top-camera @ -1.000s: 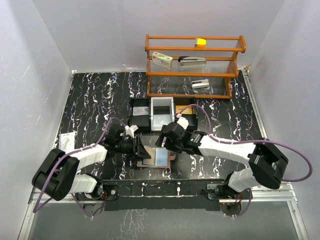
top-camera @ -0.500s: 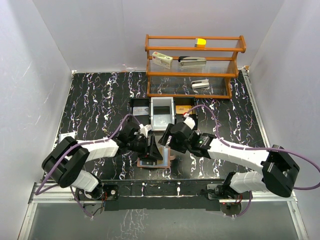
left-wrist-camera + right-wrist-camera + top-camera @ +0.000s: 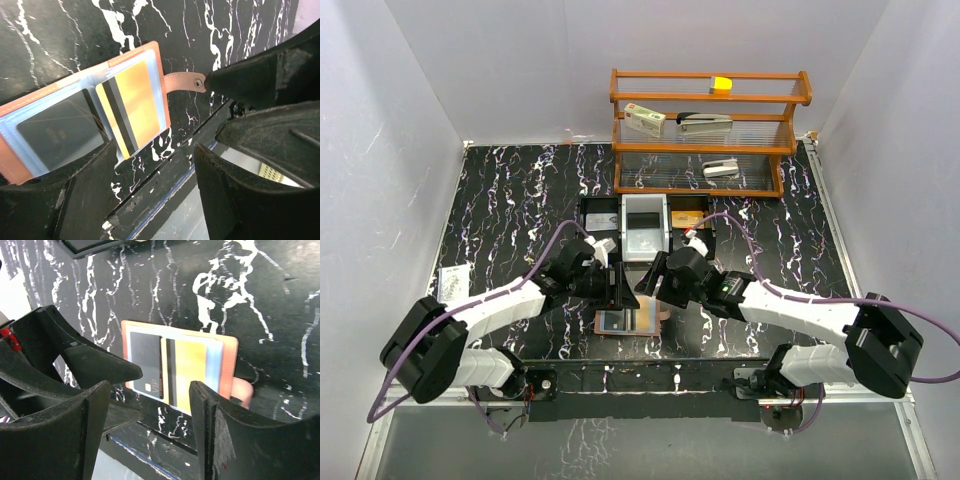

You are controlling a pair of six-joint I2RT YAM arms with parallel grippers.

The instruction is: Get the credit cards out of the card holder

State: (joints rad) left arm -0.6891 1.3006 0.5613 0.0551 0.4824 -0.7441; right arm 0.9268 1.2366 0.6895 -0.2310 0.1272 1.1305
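The left gripper (image 3: 619, 288) has slid in from the left and now hangs just beside the right gripper (image 3: 653, 284), its jaws spread wider than before. The right arm has barely moved over the counter (image 3: 520, 200), its jaws narrowing a touch. The card holder (image 3: 630, 322), half covered a moment ago, shows its open inside again

Bright, even light comes down from overhead in the top view, and the plain white walls (image 3: 390, 150) throw it back softly. Shadows under the white robot arms (image 3: 500, 305) fall faint and short on the black, white-veined marble-look table (image 3: 510, 190). The walls lean outward at the frame edges, a wide-angle bend. At the wrist, the right gripper's black plastic fingers (image 3: 50, 430) loom dark and soft, while the salmon-brown folding card holder (image 3: 215, 365) sits crisp. A dull sheen crosses its clear pockets in the left wrist view.
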